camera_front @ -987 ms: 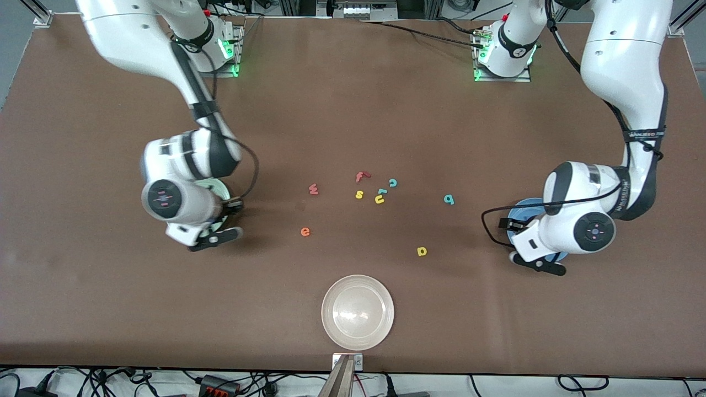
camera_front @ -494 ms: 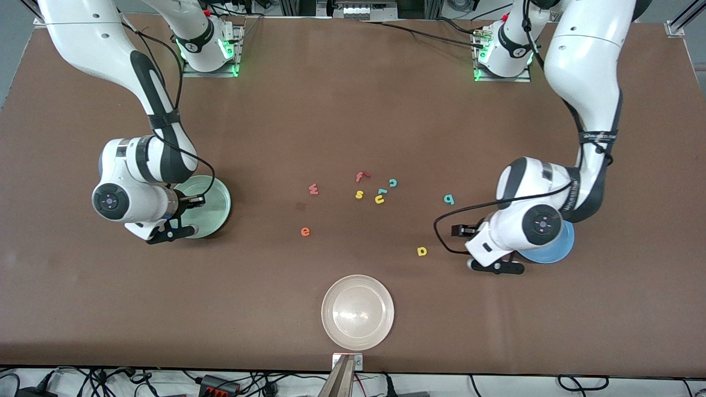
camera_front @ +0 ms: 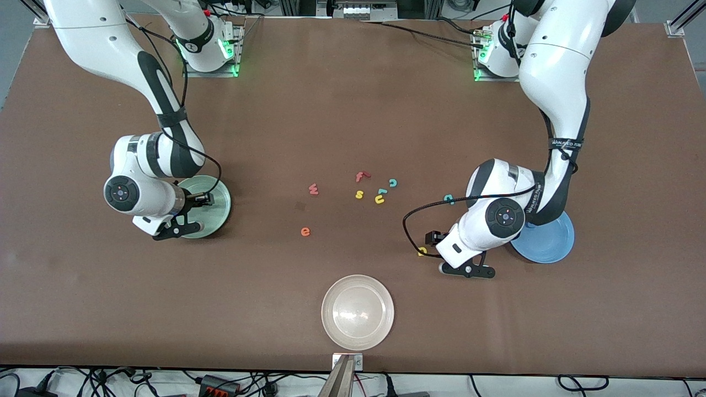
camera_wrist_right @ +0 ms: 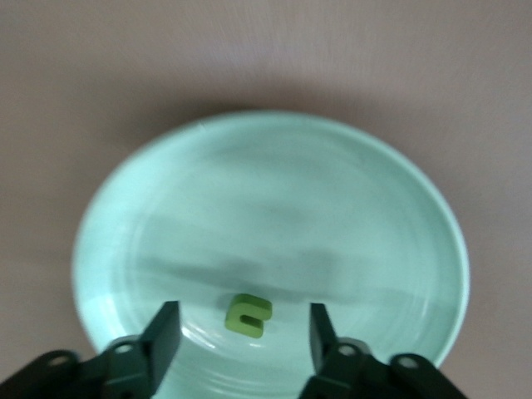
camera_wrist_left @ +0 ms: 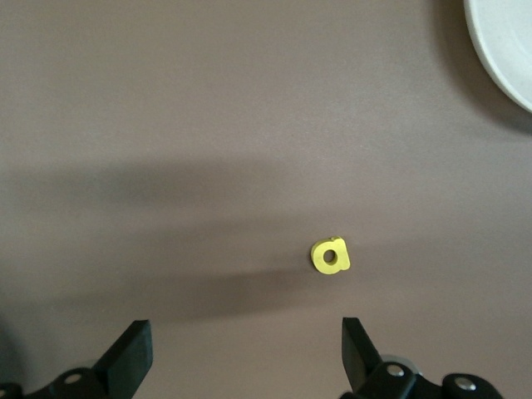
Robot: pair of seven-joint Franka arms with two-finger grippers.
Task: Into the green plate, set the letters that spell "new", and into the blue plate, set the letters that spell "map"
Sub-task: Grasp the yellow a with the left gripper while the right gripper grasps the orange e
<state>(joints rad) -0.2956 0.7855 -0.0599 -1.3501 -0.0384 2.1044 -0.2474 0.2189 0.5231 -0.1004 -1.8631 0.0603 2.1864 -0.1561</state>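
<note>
Hovering with the right pincer [camera_wrist_right: 243, 326] low over the green plate [camera_front: 218, 212], at mid-height of the frame toward the right arm's end of the counter [camera_front: 353, 110]; spread wide there and gripping nothing

Seeing in the right wrist view the olive n [camera_wrist_right: 248, 315] lying flat in that plate, in line with the gap between the two black fingers [camera_wrist_right: 165, 331] and touching neither

Moving on toward the middle of the frame: finding the pinkish w [camera_front: 313, 189] on bare counter, then the orange e [camera_front: 305, 232] lower down, nearer the front camera, well apart from it

Passing the beige plate [camera_front: 357, 312] at the lower middle edge, with nothing in it

Meeting just above mid-frame a loose cluster: red f [camera_front: 361, 176] uppermost, yellow s [camera_front: 359, 194] under it, yellow u [camera_front: 379, 199] beside that, teal c [camera_front: 392, 182] a little higher

Catching only a sliver of the teal p [camera_front: 449, 198], half hidden by the left arm

Holding the left pincer [camera_wrist_left: 245, 353] wide apart and unloaded over the counter just beside the yellow a [camera_wrist_left: 331, 256]; showing that letter flat on the brown surface, ahead of the fingertips and clear of both

Ending at the blue plate [camera_front: 551, 242], partly under the left arm's wrist, toward the left arm's end of the counter, with no letter showing on its visible part
</note>
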